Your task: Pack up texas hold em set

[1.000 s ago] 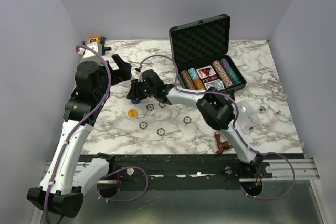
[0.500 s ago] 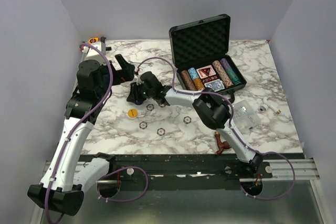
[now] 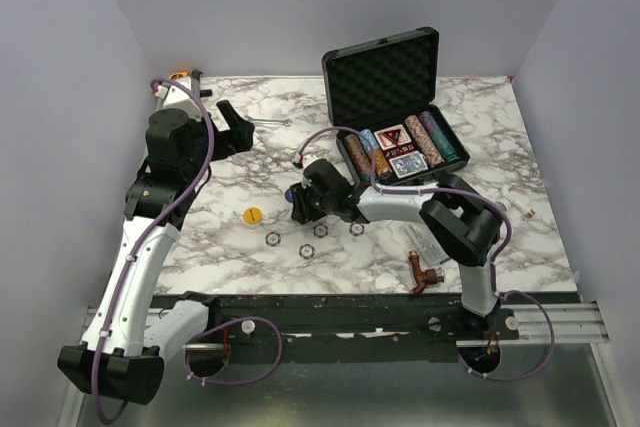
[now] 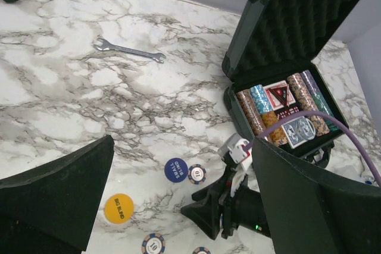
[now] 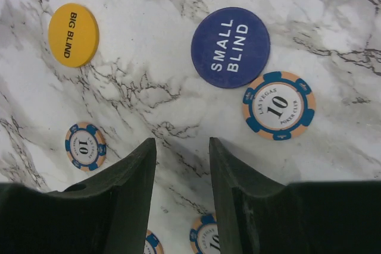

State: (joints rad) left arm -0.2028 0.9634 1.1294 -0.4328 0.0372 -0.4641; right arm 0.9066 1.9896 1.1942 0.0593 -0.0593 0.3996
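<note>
Briefcase [image 3: 383, 82]: one. Card decks inside it: two, namely one red deck [image 4: 278, 94] and one blue deck [image 4: 297, 129]. Chip rows [image 4: 252, 114] inside it: several, packed too tightly to count. Round discs on the bench [image 3: 520, 247]: two, namely one yellow disc [image 5: 72, 34] and one blue disc [image 5: 230, 47]. Loose striped chips [image 5: 278, 105] on the bench: at least four. Wrench [image 4: 130, 50]: one. Brown pipe fitting [image 3: 421, 273]: one.

Right tool [image 5: 181, 147]: displaced across the bench [image 3: 200, 237] toward 4 o'clock in the top view, now near the front-left corner of the briefcase [image 3: 385, 77]. Right elbow: swung toward 3 o'clock. Blue disc [image 3: 293, 190]: now shows farther toward 3 o'clock, just ahead of the tool fingers. Left arm: shifted slightly toward 12 o'clock.
</note>
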